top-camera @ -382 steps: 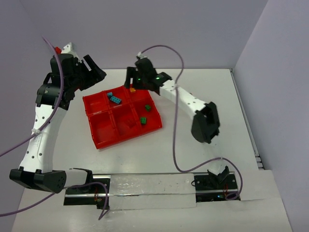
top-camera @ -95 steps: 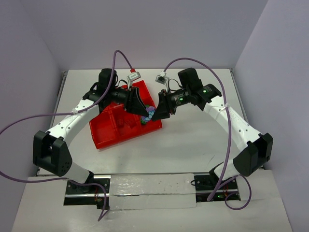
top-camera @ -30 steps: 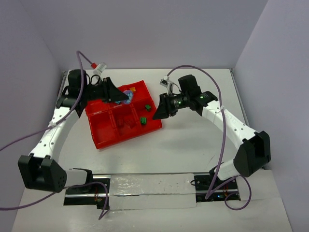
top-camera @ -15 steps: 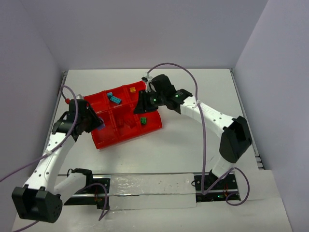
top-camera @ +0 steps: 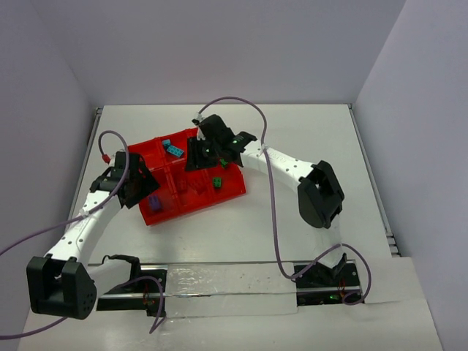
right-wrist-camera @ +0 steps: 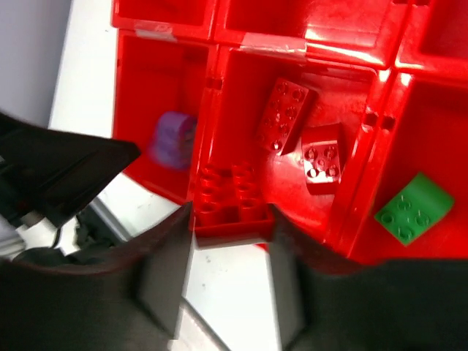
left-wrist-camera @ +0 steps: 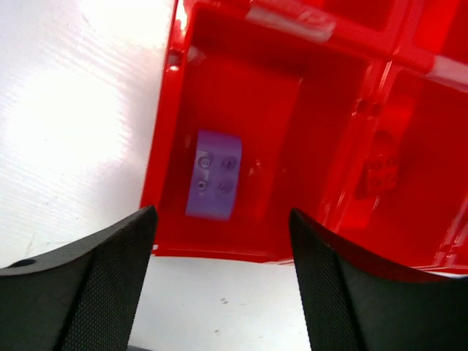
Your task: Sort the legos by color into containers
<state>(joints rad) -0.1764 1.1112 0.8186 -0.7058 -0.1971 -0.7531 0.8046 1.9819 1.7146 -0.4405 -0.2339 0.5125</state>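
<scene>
The red tray [top-camera: 191, 208] has six compartments. A purple brick [top-camera: 154, 202] lies flat in its near-left compartment, also in the left wrist view [left-wrist-camera: 213, 174]. My left gripper [top-camera: 144, 191] is open and empty just above and beside it [left-wrist-camera: 219, 278]. My right gripper [top-camera: 194, 162] hovers over the tray's middle, shut on a red brick [right-wrist-camera: 230, 201]. Two red bricks [right-wrist-camera: 284, 115] [right-wrist-camera: 322, 157] lie in the middle compartment below it. A green brick [top-camera: 218, 182] [right-wrist-camera: 413, 208] lies in the near-right compartment. Teal bricks [top-camera: 174, 149] lie in a far compartment.
The tray sits askew on the white table [top-camera: 307, 131], its near rim [left-wrist-camera: 162, 161] towards the left arm. The two grippers are close together over the tray's left half; the left one shows in the right wrist view [right-wrist-camera: 58, 175]. Purple cables loop above both arms.
The left gripper has let go of the purple brick, which now lies in the near-left compartment. The right gripper has moved left over the tray's middle with its red brick.
</scene>
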